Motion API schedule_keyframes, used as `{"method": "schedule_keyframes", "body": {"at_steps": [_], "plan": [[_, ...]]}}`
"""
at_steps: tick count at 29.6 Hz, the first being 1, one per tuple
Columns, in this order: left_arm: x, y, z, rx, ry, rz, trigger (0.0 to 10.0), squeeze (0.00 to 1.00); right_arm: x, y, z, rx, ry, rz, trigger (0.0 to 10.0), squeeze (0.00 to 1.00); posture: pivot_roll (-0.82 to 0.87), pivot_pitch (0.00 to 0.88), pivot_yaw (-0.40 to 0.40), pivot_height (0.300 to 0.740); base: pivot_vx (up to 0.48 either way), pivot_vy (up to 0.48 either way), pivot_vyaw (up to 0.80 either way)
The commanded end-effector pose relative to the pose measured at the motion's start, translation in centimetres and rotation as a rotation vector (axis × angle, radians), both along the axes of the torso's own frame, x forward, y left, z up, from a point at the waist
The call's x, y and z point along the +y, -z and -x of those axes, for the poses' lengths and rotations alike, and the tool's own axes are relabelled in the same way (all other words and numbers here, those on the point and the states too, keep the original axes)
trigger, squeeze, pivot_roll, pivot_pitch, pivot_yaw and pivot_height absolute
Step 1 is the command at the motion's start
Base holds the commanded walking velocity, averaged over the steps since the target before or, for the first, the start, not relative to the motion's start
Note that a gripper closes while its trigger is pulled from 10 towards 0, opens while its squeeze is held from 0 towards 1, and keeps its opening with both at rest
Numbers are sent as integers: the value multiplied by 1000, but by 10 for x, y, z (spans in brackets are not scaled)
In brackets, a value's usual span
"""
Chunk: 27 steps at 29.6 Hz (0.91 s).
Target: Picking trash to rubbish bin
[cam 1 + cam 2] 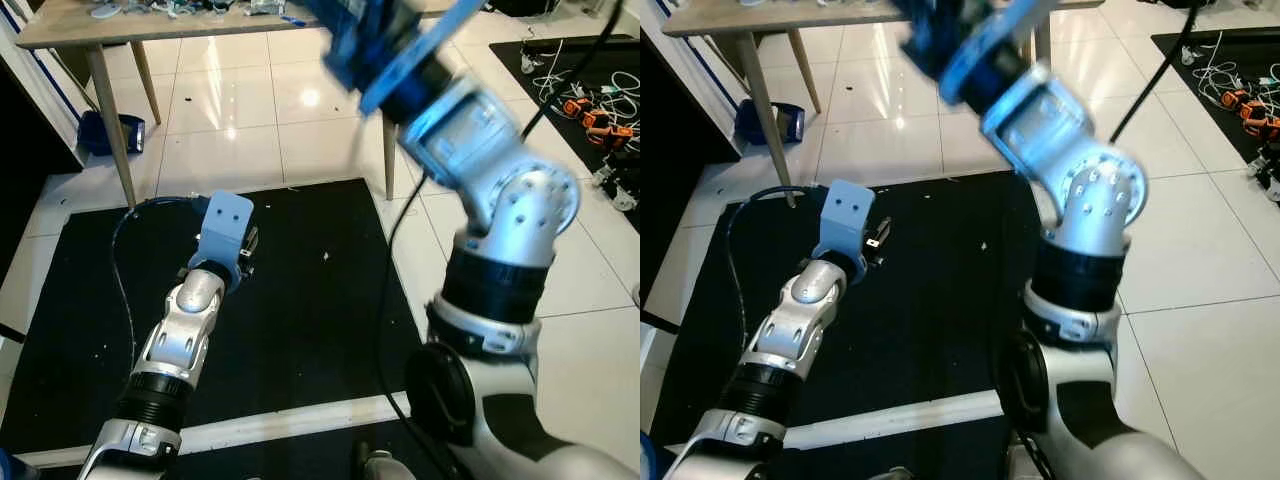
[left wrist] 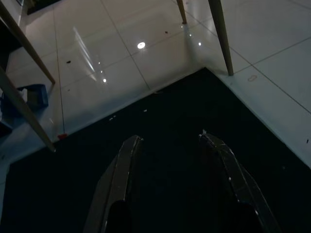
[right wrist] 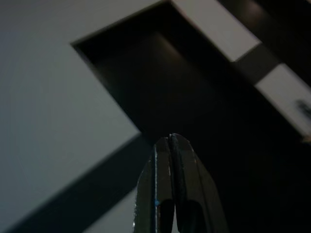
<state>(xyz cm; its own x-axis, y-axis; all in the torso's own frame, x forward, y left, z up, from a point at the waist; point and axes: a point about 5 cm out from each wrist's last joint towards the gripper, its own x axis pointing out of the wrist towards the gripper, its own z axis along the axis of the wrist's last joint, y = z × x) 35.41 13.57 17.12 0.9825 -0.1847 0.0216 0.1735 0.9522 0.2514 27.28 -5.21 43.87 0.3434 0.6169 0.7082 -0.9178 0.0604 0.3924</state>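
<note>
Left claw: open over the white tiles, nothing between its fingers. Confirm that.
Wrong in one respect: the left claw is open with nothing between its fingers, but it is over the black mat, not the white tiles. The left wrist view shows it.

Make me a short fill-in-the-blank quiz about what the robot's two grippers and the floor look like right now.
1. The left gripper hovers over the ____ mat with its fingers apart.
2. The right gripper's fingers are pressed ____.
3. The table stands on legs made of ____.

Missing words: black; together; wood
</note>
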Motion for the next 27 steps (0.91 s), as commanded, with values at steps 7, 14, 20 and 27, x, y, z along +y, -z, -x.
{"method": "schedule_keyframes", "body": {"at_steps": [7, 14, 20, 27], "plan": [[3, 6, 2, 32, -1, -13, 10000, 0, -14, -18, 12, 22, -108, -153, 10000, 0, 20, 274, 90, 740, 0, 0, 0], [3, 5, 2, 29, -3, -10, 10000, 0, -28, -19, 3, 137, -159, -294, 10000, 0, 27, 267, 87, 740, 0, 0, 0], [4, 5, 3, 30, -5, -13, 10000, 0, -20, -19, 7, 139, -204, -266, 10000, 0, 25, 270, 89, 740, 0, 0, 0], [3, 6, 3, 32, -4, -13, 10000, 0, -41, -15, -4, 215, -196, -379, 10000, 0, 26, 272, 88, 740, 0, 0, 0]]}}
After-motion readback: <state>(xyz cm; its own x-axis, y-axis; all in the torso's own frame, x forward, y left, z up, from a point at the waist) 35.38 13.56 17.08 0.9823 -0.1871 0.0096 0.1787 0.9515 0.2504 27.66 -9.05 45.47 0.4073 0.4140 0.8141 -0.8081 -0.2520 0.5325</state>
